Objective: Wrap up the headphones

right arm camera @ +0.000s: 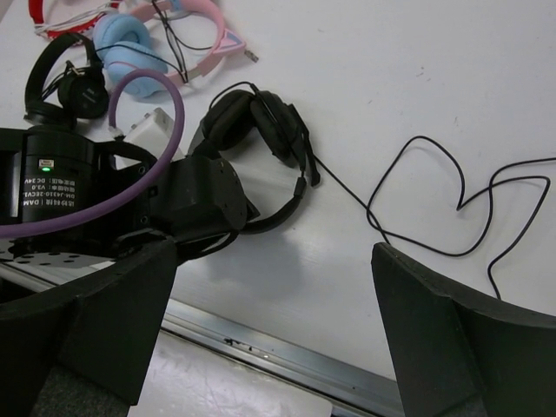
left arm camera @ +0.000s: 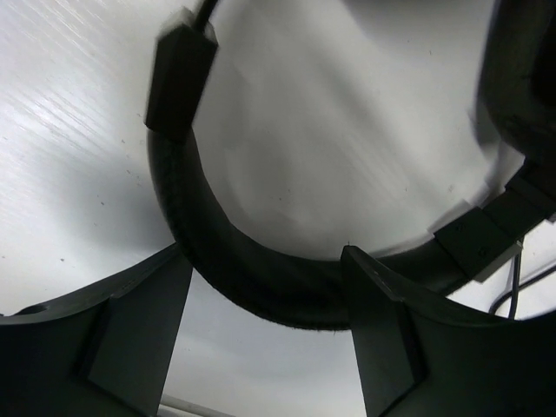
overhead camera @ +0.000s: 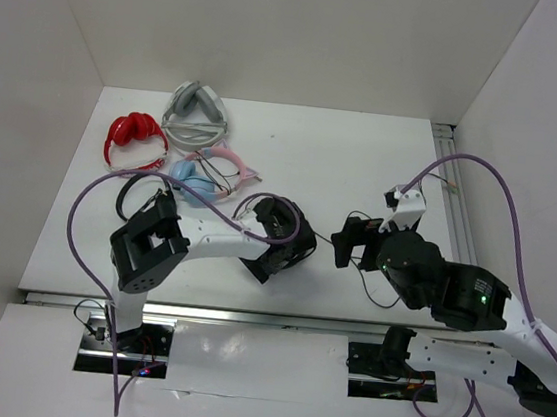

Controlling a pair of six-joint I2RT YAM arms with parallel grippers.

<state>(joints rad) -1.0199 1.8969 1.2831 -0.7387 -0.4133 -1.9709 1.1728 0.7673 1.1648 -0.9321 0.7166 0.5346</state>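
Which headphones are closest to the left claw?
The big all-black headphones with thick ear cups, right at the left gripper; the red, grey, pink-and-blue and thinner black pairs lie farther away.

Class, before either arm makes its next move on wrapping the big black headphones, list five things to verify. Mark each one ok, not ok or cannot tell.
1. Left gripper lined up on the headphones: ok, the band crosses the gap between its open jaws.
2. Right gripper ready to grasp: ok, it is open above the table.
3. Cable reachable: ok, it lies in loose loops on bare table.
4. Cable's free end located: cannot tell, the cable runs out of the right wrist view.
5. Smaller black pair clear of the cable: ok, it lies apart.
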